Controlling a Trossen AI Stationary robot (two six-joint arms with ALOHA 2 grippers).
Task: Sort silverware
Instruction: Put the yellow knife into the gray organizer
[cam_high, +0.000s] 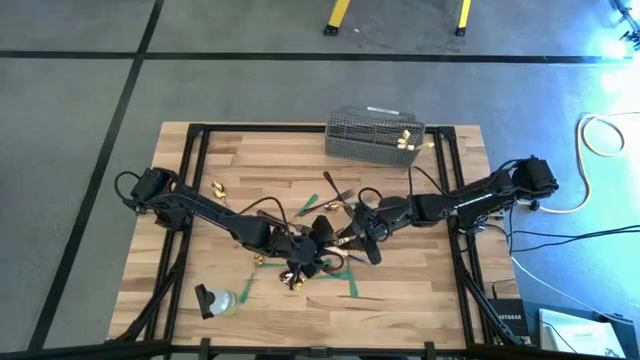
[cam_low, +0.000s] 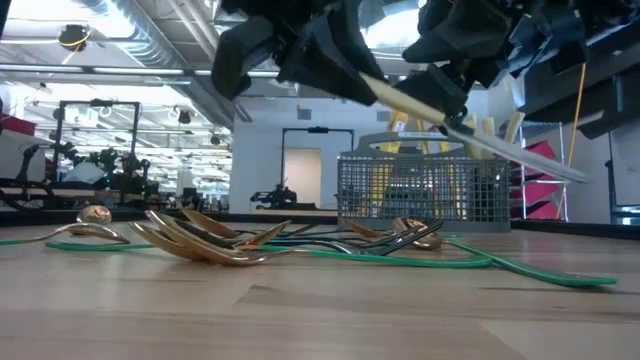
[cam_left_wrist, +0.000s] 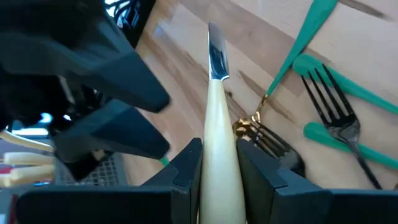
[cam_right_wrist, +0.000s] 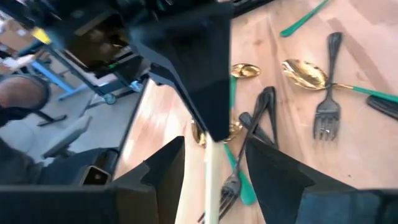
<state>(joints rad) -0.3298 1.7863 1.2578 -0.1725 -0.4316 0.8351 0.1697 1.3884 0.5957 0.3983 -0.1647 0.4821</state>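
— Knife (cam_left_wrist: 217, 155) up off the table, cream handle pinched in the left gripper (cam_left_wrist: 219, 168), blade pointing out over the wood.

— And the right gripper (cam_right_wrist: 211, 168)?

— Fingers spread either side of that same knife, not closed on it. Both meet over mid-table.

— The rest?

— Gold spoons (cam_low: 200, 240) and dark forks (cam_right_wrist: 324, 115) lie loose below; the mesh basket (cam_high: 375, 135) stands at the far edge.

Wooden table (cam_high: 200, 160) | grey mesh basket (cam_high: 365, 140) at 12 o'clock | forks and green-handled spoons around centre | bottle (cam_high: 218, 300) at 7 o'clock
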